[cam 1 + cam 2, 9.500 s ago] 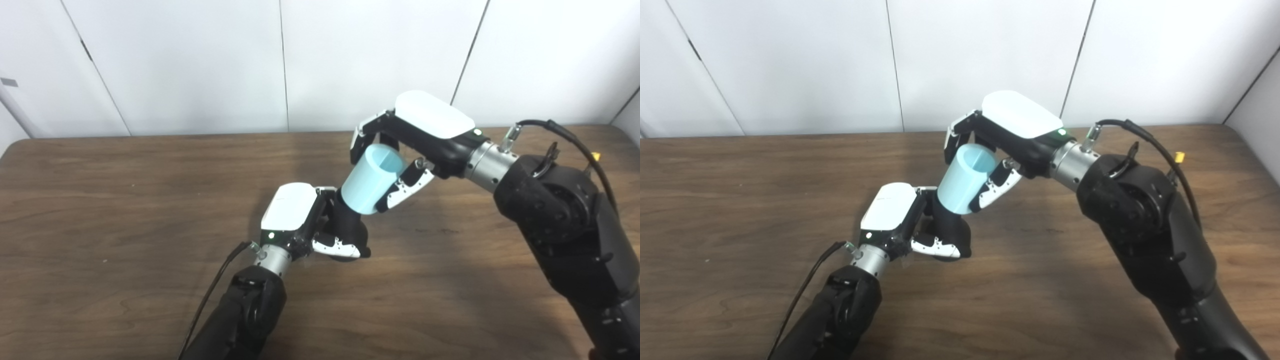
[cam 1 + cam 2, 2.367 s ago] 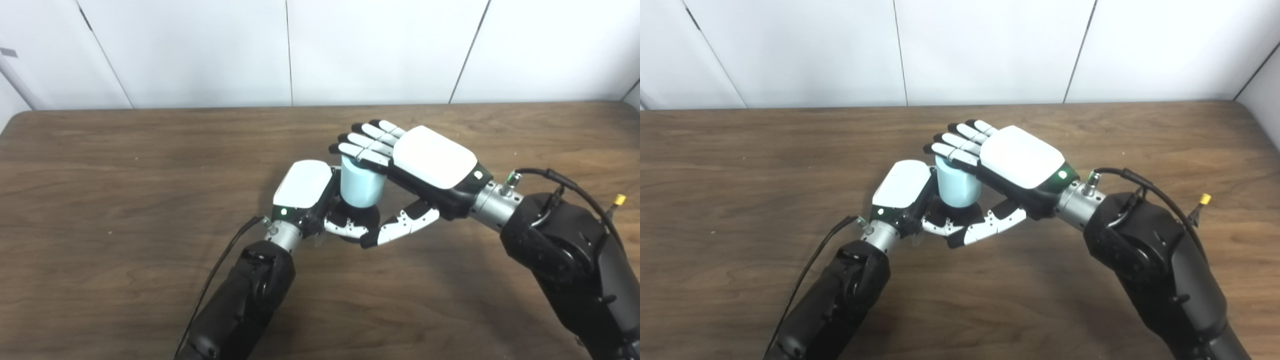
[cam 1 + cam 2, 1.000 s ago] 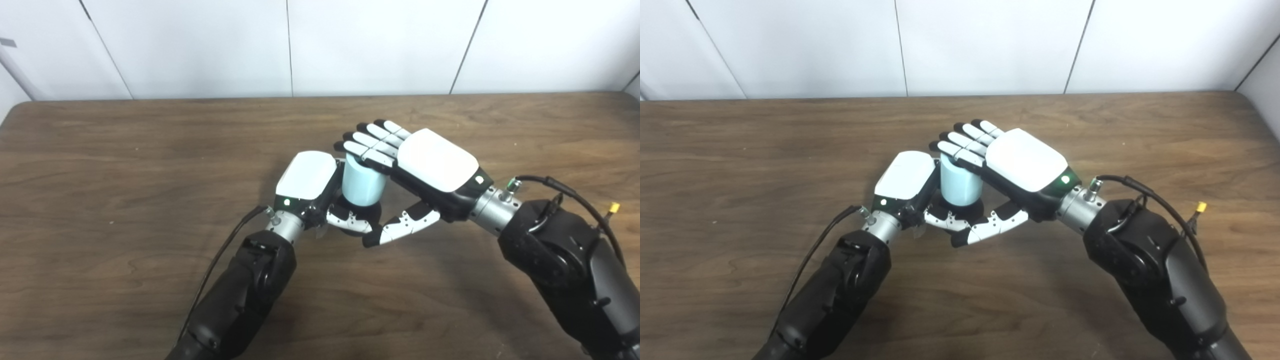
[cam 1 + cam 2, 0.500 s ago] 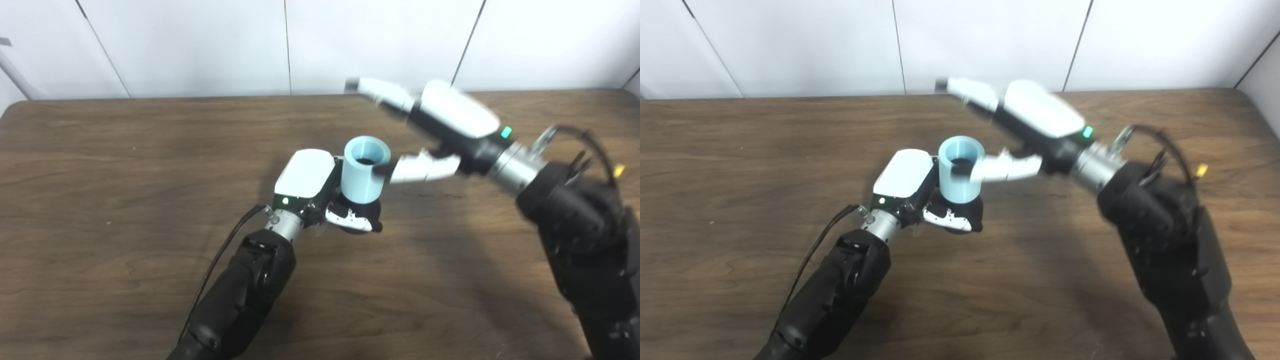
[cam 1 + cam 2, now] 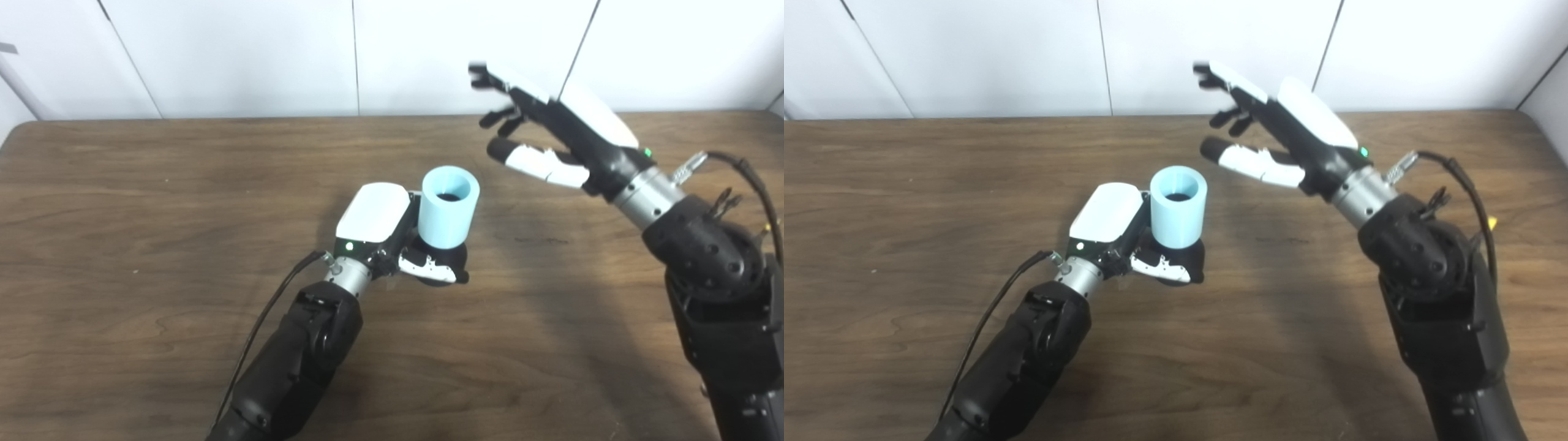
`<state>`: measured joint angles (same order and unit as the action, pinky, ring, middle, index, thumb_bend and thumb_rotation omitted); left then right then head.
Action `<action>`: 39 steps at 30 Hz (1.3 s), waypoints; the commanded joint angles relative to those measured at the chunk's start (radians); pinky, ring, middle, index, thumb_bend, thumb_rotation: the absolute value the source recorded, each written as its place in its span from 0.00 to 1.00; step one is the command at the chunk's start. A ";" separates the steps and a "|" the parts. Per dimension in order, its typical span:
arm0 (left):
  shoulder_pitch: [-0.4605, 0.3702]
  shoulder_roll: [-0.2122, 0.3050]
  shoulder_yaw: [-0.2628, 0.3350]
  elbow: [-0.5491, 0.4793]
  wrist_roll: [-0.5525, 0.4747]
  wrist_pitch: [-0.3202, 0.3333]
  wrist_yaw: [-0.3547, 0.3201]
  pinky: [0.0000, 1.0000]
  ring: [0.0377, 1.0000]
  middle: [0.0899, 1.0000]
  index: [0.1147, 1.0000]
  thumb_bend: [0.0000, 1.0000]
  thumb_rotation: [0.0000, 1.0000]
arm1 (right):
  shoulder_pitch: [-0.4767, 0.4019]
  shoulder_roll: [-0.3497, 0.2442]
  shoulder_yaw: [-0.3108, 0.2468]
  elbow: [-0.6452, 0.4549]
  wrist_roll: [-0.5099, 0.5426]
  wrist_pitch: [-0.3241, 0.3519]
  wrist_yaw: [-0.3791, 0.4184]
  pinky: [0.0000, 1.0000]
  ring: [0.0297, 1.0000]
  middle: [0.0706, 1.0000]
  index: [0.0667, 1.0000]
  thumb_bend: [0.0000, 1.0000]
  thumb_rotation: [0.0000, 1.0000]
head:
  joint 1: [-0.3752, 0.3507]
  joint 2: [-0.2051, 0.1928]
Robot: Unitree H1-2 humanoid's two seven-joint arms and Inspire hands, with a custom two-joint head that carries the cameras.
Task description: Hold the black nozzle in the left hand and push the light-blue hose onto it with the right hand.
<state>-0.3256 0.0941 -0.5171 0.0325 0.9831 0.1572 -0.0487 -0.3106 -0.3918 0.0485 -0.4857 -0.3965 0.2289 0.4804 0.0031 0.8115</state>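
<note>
The light-blue hose (image 5: 448, 206) stands upright as a short open tube, seated over the black nozzle (image 5: 442, 264), of which only the dark base shows below it. My left hand (image 5: 392, 236) is shut on the nozzle at the table's middle, its fingers wrapped around the base. My right hand (image 5: 545, 138) hangs in the air up and to the right of the hose, open with fingers spread, touching nothing. In the right eye view the hose (image 5: 1178, 206) shows a dark inside at its mouth.
The brown wooden table (image 5: 122, 202) runs to a white panelled wall at the back. A black cable (image 5: 269, 318) trails from my left wrist, and another loops off my right forearm (image 5: 735, 177).
My right hand has lifted off the top of the hose and swung up and to the right, fingers spread. The hose stays on the nozzle in my left hand.
</note>
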 commanded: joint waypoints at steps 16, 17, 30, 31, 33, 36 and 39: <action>-0.021 0.014 0.002 -0.058 0.031 0.063 -0.119 0.93 0.96 1.00 1.00 1.00 0.43 | -0.026 -0.008 0.019 -0.011 -0.010 0.019 -0.032 0.78 0.87 0.92 0.96 0.57 1.00 | -0.001 0.001; -0.021 0.013 0.004 -0.063 0.032 0.070 -0.128 0.95 0.97 1.00 1.00 1.00 0.45 | -0.028 -0.009 0.021 -0.013 -0.010 0.025 -0.030 0.79 0.87 0.92 0.96 0.56 1.00 | -0.001 0.001; -0.036 0.045 0.137 -0.111 -0.027 0.125 -0.152 1.00 0.99 1.00 1.00 1.00 0.52 | -0.020 -0.013 0.039 -0.018 -0.004 0.040 -0.031 0.77 0.86 0.92 0.95 0.52 1.00 | 0.019 0.006; -0.032 0.048 0.171 -0.117 -0.052 0.123 -0.134 1.00 0.99 1.00 1.00 1.00 0.53 | -0.016 -0.011 0.037 -0.015 0.000 0.044 -0.032 0.77 0.86 0.92 0.95 0.52 1.00 | 0.021 0.004; -0.024 0.052 0.220 -0.120 -0.088 0.113 -0.092 0.89 0.94 0.98 1.00 0.98 0.51 | -0.009 -0.010 0.034 -0.008 0.007 0.046 -0.035 0.78 0.86 0.91 0.95 0.53 1.00 | 0.027 0.001; -0.001 0.080 0.309 -0.101 -0.169 0.001 0.049 0.74 0.86 0.89 0.94 0.87 0.44 | 0.012 -0.006 0.023 0.016 0.010 0.024 -0.059 0.79 0.86 0.90 0.93 0.53 1.00 | 0.040 -0.001; 0.021 0.110 0.361 -0.094 -0.221 -0.084 0.133 0.66 0.79 0.83 0.90 0.83 0.40 | 0.033 -0.002 0.017 0.035 0.007 0.013 -0.083 0.80 0.86 0.90 0.92 0.52 1.00 | 0.037 -0.002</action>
<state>-0.2930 0.1903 -0.1715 -0.0450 0.7832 0.1286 0.0268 -0.2662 -0.3895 0.0859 -0.4450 -0.3934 0.2662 0.4311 0.0399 0.8084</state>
